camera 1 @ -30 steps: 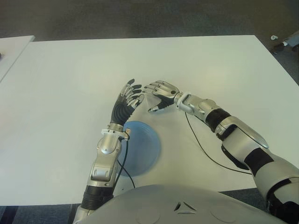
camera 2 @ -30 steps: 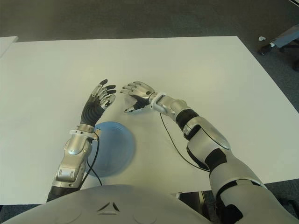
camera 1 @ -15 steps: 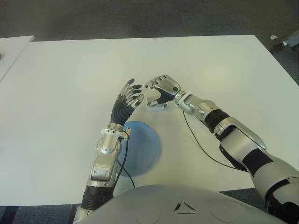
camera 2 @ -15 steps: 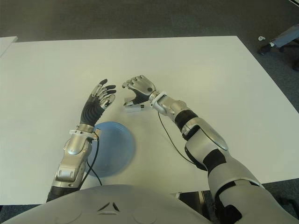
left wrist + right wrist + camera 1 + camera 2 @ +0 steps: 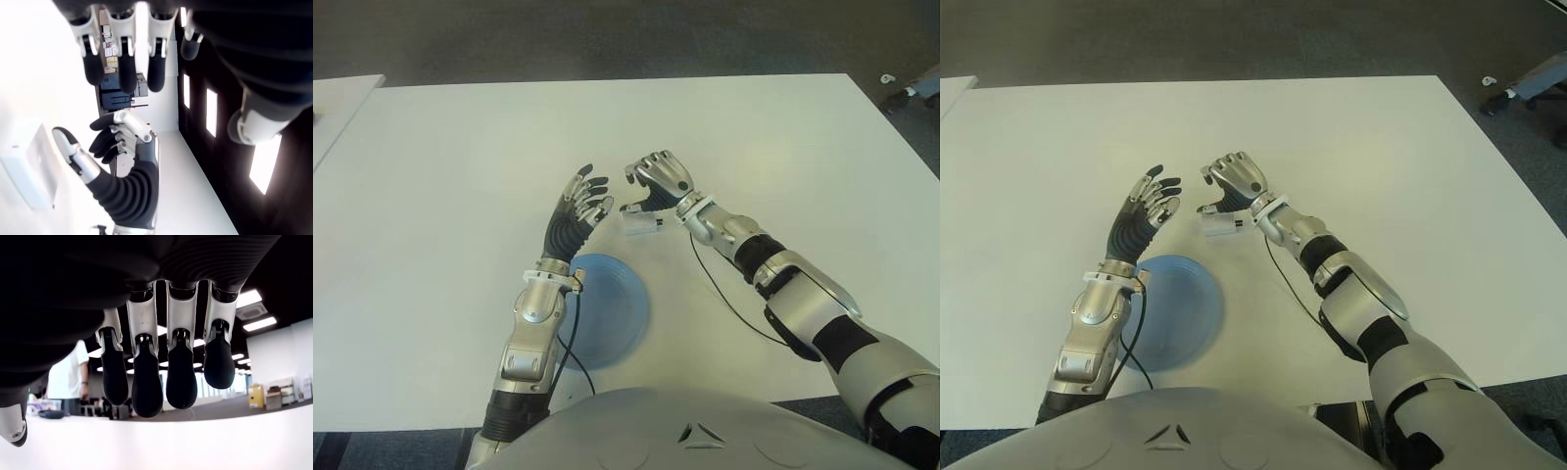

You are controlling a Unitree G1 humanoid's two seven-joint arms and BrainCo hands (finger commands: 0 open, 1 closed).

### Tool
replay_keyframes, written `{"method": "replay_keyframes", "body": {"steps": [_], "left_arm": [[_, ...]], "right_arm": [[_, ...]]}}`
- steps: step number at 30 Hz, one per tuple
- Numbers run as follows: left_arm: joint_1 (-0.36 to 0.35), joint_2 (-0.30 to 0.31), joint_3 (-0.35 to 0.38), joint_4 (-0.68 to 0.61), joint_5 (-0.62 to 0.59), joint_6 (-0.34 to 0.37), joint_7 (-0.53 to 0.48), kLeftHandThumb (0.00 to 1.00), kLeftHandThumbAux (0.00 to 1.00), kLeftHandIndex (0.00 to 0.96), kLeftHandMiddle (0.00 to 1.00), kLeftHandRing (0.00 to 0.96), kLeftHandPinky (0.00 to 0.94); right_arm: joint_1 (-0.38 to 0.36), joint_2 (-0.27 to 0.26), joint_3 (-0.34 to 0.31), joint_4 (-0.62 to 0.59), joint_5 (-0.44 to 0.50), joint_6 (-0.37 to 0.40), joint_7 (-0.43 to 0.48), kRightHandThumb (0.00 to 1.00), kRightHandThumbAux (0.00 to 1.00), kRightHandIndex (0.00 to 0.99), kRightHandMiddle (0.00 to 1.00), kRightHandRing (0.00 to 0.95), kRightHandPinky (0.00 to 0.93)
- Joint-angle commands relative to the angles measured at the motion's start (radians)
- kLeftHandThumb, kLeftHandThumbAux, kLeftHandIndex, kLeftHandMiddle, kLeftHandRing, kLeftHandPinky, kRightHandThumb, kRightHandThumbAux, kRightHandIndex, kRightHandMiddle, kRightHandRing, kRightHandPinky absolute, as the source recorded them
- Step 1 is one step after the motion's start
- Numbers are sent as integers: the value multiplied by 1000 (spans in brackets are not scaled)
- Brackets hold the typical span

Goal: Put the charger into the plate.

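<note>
Right hand (image 5: 656,184) hovers, fingers loose, gripping nothing | charger (image 5: 640,223) on table (image 5: 460,157) just under its thumb | left hand (image 5: 579,204) spread, empty, beside | pinch charger's sides firmly before you carry it to plate (image 5: 617,313) below.

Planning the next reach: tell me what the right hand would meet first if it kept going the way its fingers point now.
Probably the left hand. The right hand points its fingers toward the robot's left, above the charger on the table; height is unclear, so it might pass clear.

Charger (image 5: 641,223) lies on table (image 5: 440,176), behind plate (image 5: 612,308).
</note>
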Motion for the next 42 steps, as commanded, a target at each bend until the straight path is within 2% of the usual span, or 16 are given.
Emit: {"method": "replay_keyframes", "body": {"steps": [1,8,12,14,15,16,17,18,20,23,26,29,35,42], "left_arm": [[12,6,4,-7,14,27,6,0,546,0,227,235,214],[13,8,5,-12,22,30,6,0,543,0,229,235,213],[14,9,6,-13,22,32,4,0,544,0,224,231,208],[14,9,6,-14,22,34,2,0,540,0,216,228,212],[14,10,6,-15,21,35,1,0,540,0,215,228,212],[14,10,6,-15,20,36,0,0,534,0,213,229,222],[15,10,6,-15,19,36,0,0,530,0,212,230,228],[15,11,6,-15,18,37,-2,0,529,0,211,230,230],[15,12,6,-14,16,35,-4,0,520,0,210,232,236],[15,13,5,-13,16,33,-4,0,513,0,206,230,230],[15,16,5,-9,15,27,-6,0,508,0,195,221,219],[14,18,5,-5,14,23,-6,0,505,0,190,214,217],[11,20,5,1,10,16,-7,0,504,0,189,215,231],[7,18,6,8,8,7,-5,0,505,0,200,231,253]], "right_arm": [[16,6,-14,14,22,2,23,483,504,512,711,680,675],[19,4,-29,10,53,-15,88,473,490,487,698,663,654],[14,2,-25,16,50,-16,131,458,470,443,658,629,601],[12,-1,-21,15,48,-14,148,431,447,381,533,497,457],[10,-3,-15,15,40,-10,157,427,444,372,516,478,436],[9,-5,-11,14,36,-7,164,399,416,324,411,370,337],[8,-6,-8,13,32,-5,168,381,399,293,343,300,273],[5,-9,-3,12,28,-3,186,375,392,282,318,276,250],[1,-16,4,11,27,-7,234,334,345,181,168,116,102],[0,-25,2,5,40,-22,317,299,274,59,55,38,33],[-1,-33,-14,3,83,-57,446,277,228,19,17,12,10],[-4,-40,-24,0,112,-86,527,264,205,6,5,3,3],[-10,-57,-36,-8,143,-139,645,252,179,0,0,0,0],[-19,-76,-35,-28,153,-166,748,251,161,0,0,0,0]]}}
